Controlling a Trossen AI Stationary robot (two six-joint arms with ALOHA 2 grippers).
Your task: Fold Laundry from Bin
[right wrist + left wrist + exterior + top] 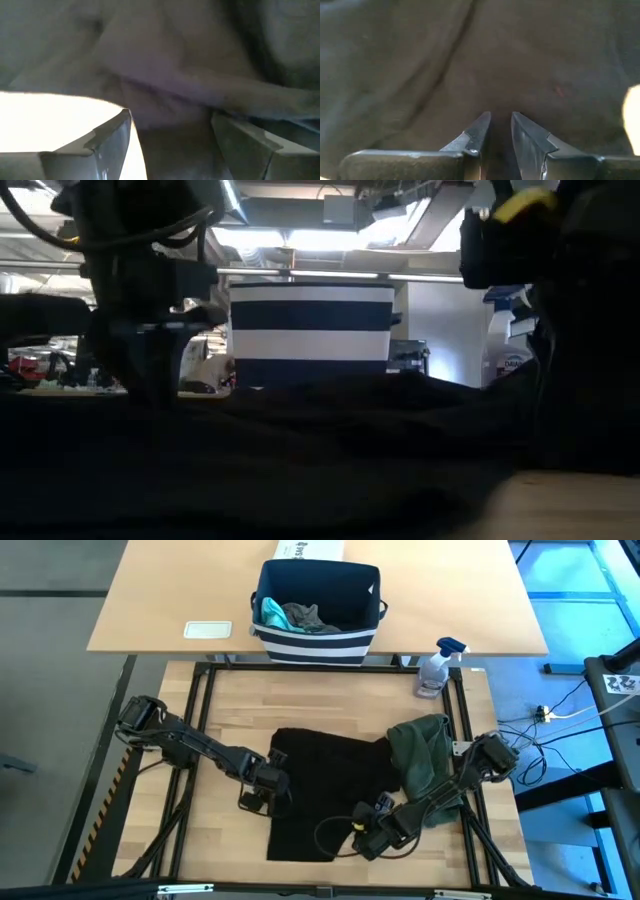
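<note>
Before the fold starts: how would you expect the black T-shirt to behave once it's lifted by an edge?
Probably floppy: the black T-shirt lies flat and wrinkled on the table. It likely sags and drags. It may tug the olive-green piece overlapping its corner.

Robotics lab: framed wooden workbench (230, 700), floor cables (560, 710), ceiling strip-lights (300, 240).

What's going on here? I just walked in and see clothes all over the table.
A two-armed robot is folding laundry. A black T-shirt lies spread on the wooden table. The left end effector is down at its left edge, fingers nearly together. The right end effector, fingers wide apart, sits at the shirt's lower right part. An olive-green piece lies bunched at the shirt's right side. Teal and grey pieces wait in the navy bin on the far table.
</note>
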